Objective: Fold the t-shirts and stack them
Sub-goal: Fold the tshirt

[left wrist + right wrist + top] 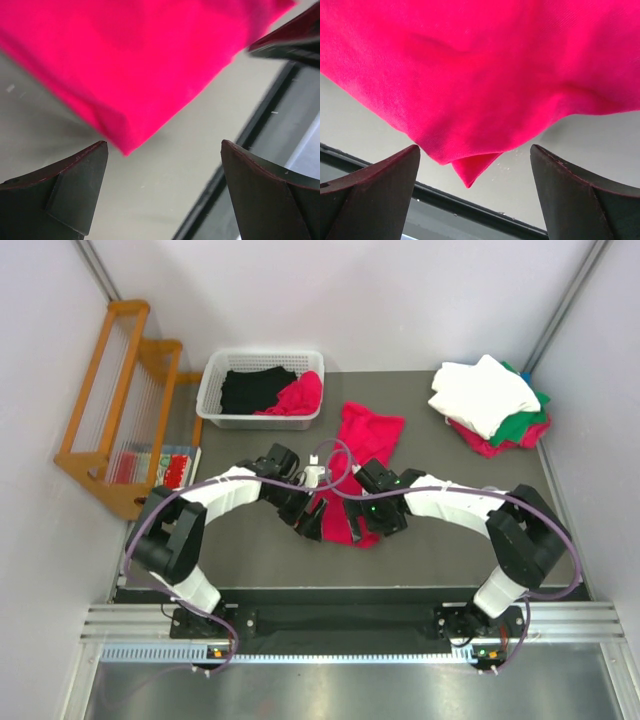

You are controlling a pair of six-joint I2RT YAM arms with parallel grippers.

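A crimson-red t-shirt [362, 455] lies in a long strip on the grey table, running from the middle back toward the front. My left gripper [312, 523] is open at the shirt's near left corner [125, 145], which lies just ahead of its fingers. My right gripper [372, 530] is open at the near right corner [470, 175], which hangs between its fingers untouched. A stack of folded t-shirts [488, 400], white on green on red, sits at the back right. Black and red tees [270, 390] lie in the basket.
A white lattice basket [212, 390] stands at the back left. A wooden rack [115, 400] stands left of the table. The table's dark front edge [470, 205] runs just beyond the shirt's near corners.
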